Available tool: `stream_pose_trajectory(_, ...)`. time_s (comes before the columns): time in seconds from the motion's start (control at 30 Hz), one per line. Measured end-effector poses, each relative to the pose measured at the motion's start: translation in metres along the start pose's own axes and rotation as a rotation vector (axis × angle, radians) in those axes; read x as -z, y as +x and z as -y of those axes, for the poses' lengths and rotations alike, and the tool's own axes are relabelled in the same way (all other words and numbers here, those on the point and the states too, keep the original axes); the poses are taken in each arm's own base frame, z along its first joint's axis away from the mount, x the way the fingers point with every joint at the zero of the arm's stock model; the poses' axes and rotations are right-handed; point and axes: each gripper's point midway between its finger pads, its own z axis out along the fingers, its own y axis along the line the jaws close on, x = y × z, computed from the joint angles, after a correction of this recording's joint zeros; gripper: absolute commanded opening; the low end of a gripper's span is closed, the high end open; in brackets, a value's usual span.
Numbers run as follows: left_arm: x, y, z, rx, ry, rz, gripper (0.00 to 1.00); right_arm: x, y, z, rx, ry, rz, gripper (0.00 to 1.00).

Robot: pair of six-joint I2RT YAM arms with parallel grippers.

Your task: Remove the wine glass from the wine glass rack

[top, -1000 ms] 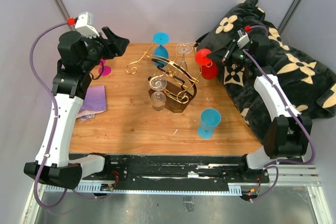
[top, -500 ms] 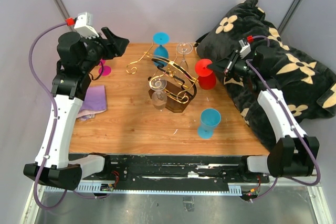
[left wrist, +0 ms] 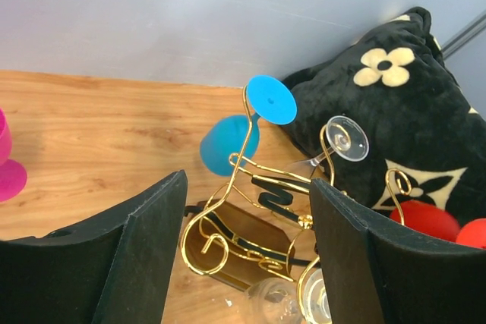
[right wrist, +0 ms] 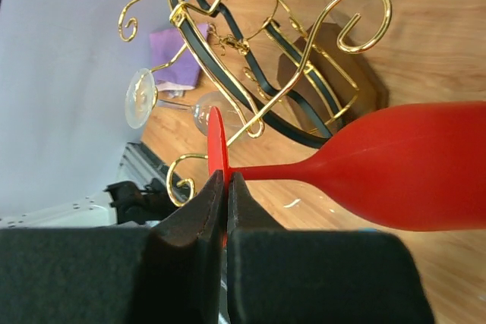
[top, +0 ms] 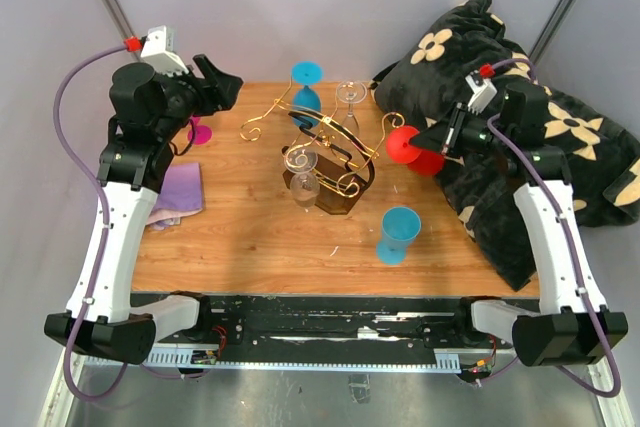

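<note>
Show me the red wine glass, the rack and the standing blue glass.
Red wine glass (right wrist: 410, 168): right wrist view, bowl.
Rack (top: 336, 205): top view, wooden base.
Standing blue glass (top: 400, 229): top view, bowl.

You're looking at glossy gold wire on the wine glass rack (top: 338, 147) above its dark, smooth wood base (top: 338, 202), a smooth matt red wine glass (right wrist: 410, 176) right of it, and plush black cloth (top: 450, 72) beyond.
</note>
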Motion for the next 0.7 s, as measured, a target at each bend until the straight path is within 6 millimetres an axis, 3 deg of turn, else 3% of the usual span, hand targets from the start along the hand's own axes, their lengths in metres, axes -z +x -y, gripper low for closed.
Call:
stream_pose_trajectory(0.17,0.001,0.006,-0.005,-0.009,-0.027,-0.029,0.71,0.030,-0.006,-0.009,0.138,0.116,0.021,0.01)
stream_pose_trajectory(0.33,0.000,0.017,-0.012,-0.006,-0.055,-0.079,0.71,0.063,0.006,-0.029,0.331,0.239,0.035,0.01)
stream_pose_trajectory(0.57,0.007,0.023,-0.019,-0.012,-0.099,-0.108,0.72,0.079,0.075,-0.099,0.792,0.107,-0.059,0.01)
stream_pose_trajectory(0.7,0.015,0.015,-0.020,-0.031,-0.120,-0.097,0.73,0.067,0.111,-0.130,1.090,0.088,-0.106,0.01)
